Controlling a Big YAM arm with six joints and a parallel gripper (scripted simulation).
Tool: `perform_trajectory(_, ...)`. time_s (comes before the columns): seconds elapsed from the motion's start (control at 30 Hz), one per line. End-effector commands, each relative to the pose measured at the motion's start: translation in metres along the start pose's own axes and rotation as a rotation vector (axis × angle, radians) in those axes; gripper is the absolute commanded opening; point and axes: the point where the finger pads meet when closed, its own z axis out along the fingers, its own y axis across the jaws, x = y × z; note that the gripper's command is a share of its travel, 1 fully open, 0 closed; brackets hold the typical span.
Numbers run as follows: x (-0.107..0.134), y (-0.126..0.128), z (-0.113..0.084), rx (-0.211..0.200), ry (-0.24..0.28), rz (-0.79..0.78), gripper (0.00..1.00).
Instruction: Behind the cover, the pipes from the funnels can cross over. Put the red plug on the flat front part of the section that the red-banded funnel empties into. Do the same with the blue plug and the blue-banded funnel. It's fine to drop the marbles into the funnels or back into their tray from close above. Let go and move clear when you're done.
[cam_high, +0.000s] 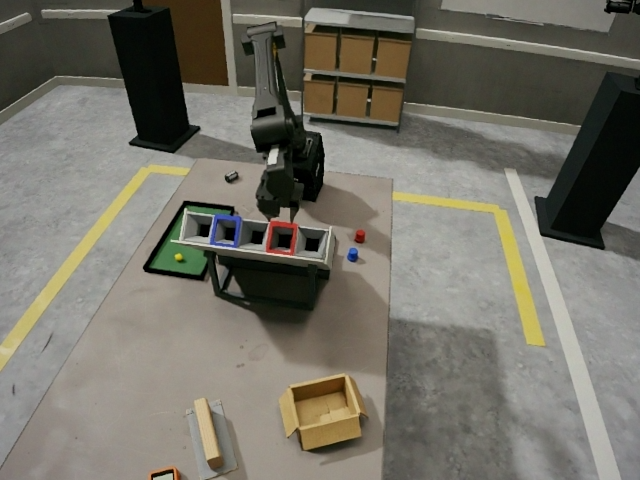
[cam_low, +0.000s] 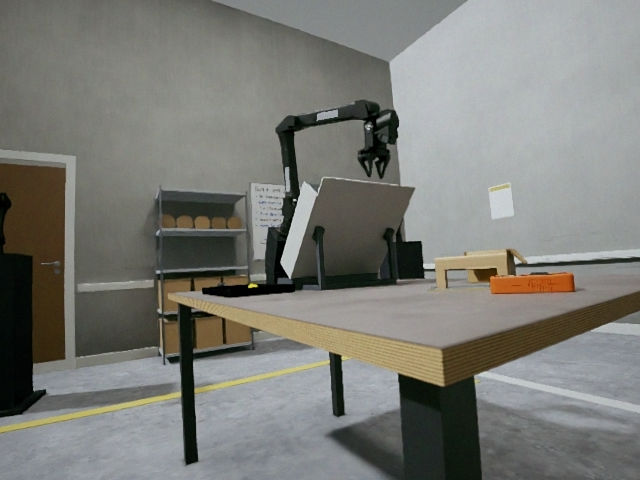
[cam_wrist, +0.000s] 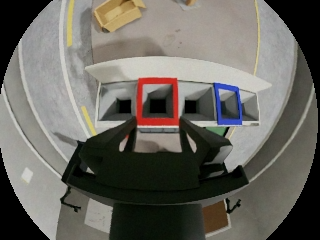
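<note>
Hand (cam_high: 282, 217) (cam_low: 375, 176) (cam_wrist: 158, 120) open nr funnel row (cam_high: 254, 227) (cam_wrist: 192, 91), mouths up, long axis L-R.

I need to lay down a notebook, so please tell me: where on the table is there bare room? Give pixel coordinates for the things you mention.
Widest: between the funnel stand (cam_high: 263, 303) and the open cardboard box (cam_high: 330, 436) with the wood-handled float (cam_high: 206, 434). Smaller: right of the blue plug (cam_high: 352, 254). Crowded: around the stand, with the green tray (cam_high: 175, 204) and gripper (cam_high: 279, 214) (cam_low: 374, 174) (cam_wrist: 158, 120) close.
</note>
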Motion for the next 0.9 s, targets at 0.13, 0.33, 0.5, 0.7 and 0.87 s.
perform_trajectory(0.13,0.014,0.003,-0.013,-0.013,-0.038,0.007,0.56)
perform_trajectory(0.33,0.032,0.003,-0.012,-0.013,-0.038,0.007,0.56)
perform_trajectory(0.5,0.065,0.003,-0.011,-0.013,-0.034,0.007,0.56)
perform_trajectory(0.7,0.109,0.002,-0.009,-0.013,-0.030,0.006,0.56)
perform_trajectory(0.87,0.131,0.002,-0.008,-0.010,-0.023,0.005,0.56)
